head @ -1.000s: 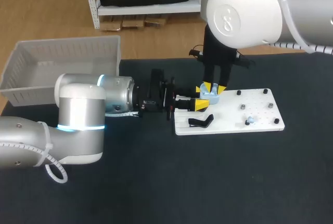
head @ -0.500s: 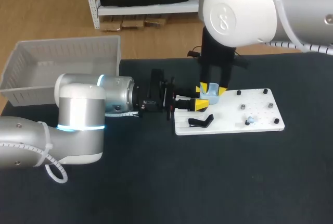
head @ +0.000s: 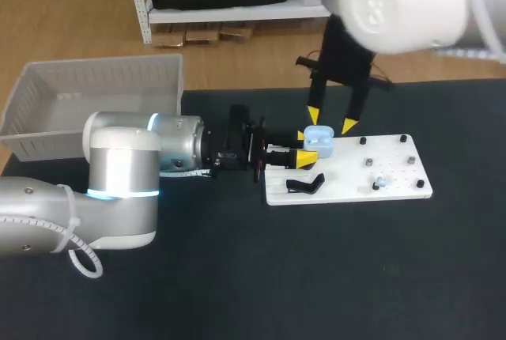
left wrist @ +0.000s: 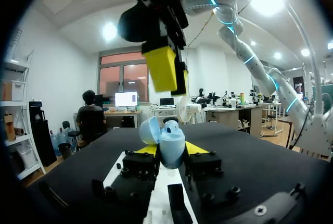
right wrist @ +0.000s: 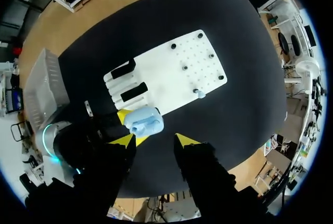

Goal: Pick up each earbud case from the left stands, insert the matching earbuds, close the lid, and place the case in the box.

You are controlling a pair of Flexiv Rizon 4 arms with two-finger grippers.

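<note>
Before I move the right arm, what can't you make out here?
- Whether earbuds sit in the earbud case: too small in the head view, and the left wrist view gives no clear look inside.
- Which side the earbud on the white board fits: too small in every view.
- White bin, near right corner: in the head view, my right arm covers it.

Pale blue earbud case (head: 318, 137) — lid open, by white board (head: 348, 184) corner.

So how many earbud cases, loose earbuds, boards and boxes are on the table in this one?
earbud case: 1
loose earbud: 1
white board: 1
box: 1
Total: 4
</note>
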